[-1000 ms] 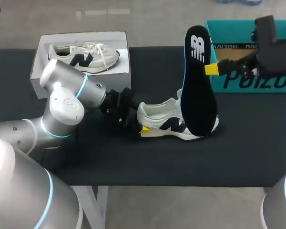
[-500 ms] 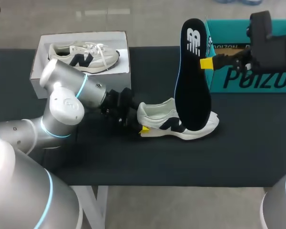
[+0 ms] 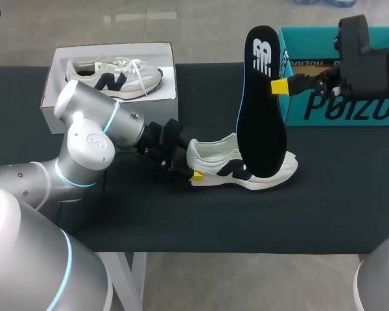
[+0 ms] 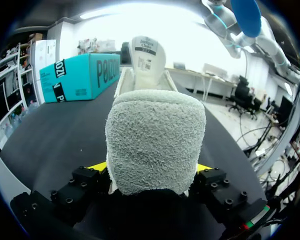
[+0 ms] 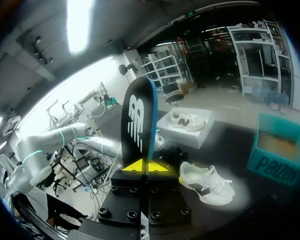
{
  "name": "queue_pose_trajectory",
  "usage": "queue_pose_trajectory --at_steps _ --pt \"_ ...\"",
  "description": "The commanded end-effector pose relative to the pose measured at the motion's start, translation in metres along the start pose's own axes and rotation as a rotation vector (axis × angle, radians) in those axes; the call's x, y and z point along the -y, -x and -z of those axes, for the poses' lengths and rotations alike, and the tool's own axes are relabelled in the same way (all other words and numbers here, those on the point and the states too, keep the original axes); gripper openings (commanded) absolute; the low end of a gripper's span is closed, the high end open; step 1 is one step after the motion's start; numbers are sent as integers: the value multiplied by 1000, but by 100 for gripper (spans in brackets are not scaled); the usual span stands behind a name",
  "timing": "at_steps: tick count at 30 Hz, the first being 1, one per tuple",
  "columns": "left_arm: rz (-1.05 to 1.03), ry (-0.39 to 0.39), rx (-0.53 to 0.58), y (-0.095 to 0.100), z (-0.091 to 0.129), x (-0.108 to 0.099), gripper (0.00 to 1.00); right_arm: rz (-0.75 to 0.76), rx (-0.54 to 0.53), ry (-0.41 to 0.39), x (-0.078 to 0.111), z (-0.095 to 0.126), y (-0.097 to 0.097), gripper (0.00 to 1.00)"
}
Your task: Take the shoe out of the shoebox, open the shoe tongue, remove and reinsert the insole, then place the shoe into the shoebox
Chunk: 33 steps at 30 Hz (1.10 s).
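Note:
A white shoe (image 3: 243, 167) with a dark logo lies on its sole mid-table on the black table (image 3: 181, 220). My left gripper (image 3: 192, 166) is at its heel. In the left wrist view the grey heel (image 4: 155, 140) fills the gap, with a yellow tip against each side of my left gripper (image 4: 151, 170), and the tongue (image 4: 147, 57) stands up ahead. The black insole (image 3: 262, 116) hangs nearly upright over the shoe, its lower end in the air, clear of the shoe. My right gripper (image 3: 282, 86) is shut on the insole's edge. In the right wrist view the insole (image 5: 137, 125) rises from my right gripper (image 5: 146, 166).
A white shoebox (image 3: 52, 97) at the back left holds a second white shoe (image 3: 113, 74). A teal box (image 3: 350, 110) stands at the back right, under my right arm. The same teal box (image 4: 85, 75) shows ahead of the left gripper.
My right gripper has moved up and to the left with the insole, which now stands a little higher over the shoe. The left arm and the shoe stay put.

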<state>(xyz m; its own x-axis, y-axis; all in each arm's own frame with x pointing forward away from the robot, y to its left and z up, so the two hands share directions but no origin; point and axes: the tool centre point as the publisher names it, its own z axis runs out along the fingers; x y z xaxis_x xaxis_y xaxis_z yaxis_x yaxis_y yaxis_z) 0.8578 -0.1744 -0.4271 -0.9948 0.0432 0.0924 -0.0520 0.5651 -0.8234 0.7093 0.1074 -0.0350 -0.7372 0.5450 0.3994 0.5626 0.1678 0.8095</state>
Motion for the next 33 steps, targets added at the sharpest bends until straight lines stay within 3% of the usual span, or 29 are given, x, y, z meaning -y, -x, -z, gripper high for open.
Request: queue_pose_trajectory --at_steps 1,3,5,11,18,33 --pt "0 1 -2 1 -2 -1 100 -2 3 0 0 -2 0 0" --pt "0 1 -2 1 -2 -1 100 -2 3 0 0 -2 0 0" --pt "16 52 1 2 9 6 100 -2 3 0 0 -2 0 0" --pt "-2 340 -47 3 23 15 100 -2 3 0 0 -2 0 0" --pt "-39 575 -84 -3 31 31 100 -2 3 0 0 -2 0 0" --pt "-45 581 -83 -3 34 35 100 -2 3 0 0 -2 0 0"
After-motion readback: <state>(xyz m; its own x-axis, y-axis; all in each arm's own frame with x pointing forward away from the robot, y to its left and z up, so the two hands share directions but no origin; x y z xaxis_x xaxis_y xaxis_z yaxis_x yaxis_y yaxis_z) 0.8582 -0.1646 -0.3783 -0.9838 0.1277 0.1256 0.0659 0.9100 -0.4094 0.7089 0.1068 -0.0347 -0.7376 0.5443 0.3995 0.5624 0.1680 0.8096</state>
